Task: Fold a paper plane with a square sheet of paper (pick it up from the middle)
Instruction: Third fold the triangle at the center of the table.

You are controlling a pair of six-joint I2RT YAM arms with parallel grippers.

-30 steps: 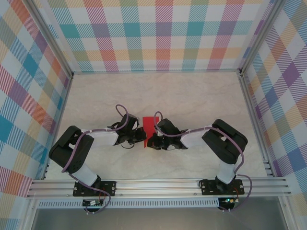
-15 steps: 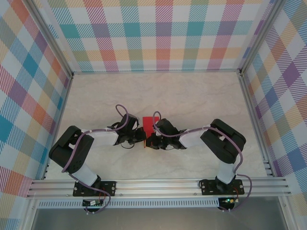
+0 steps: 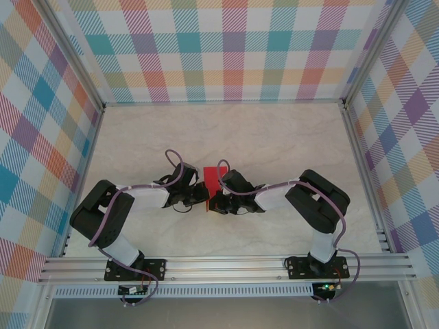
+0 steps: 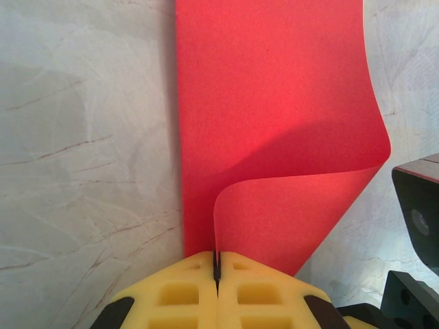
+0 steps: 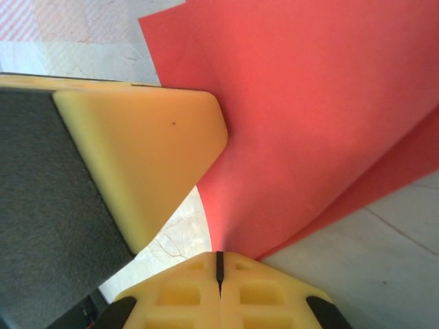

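Pale marbled table (image 3: pixel 274 130), plaid walls (image 3: pixel 219 48), aluminium frame (image 3: pixel 226 264)

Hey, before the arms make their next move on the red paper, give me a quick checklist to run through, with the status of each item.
1. Left gripper, jaws shut on the square sheet of paper: ok.
2. Right gripper, jaws shut on the sheet: ok.
3. Sheet creased flat: not ok, it bends over in a loose curl.
4. Sheet edges lined up for the fold: cannot tell.
5. Grippers apart from each other: cannot tell, they sit very close together above the table.
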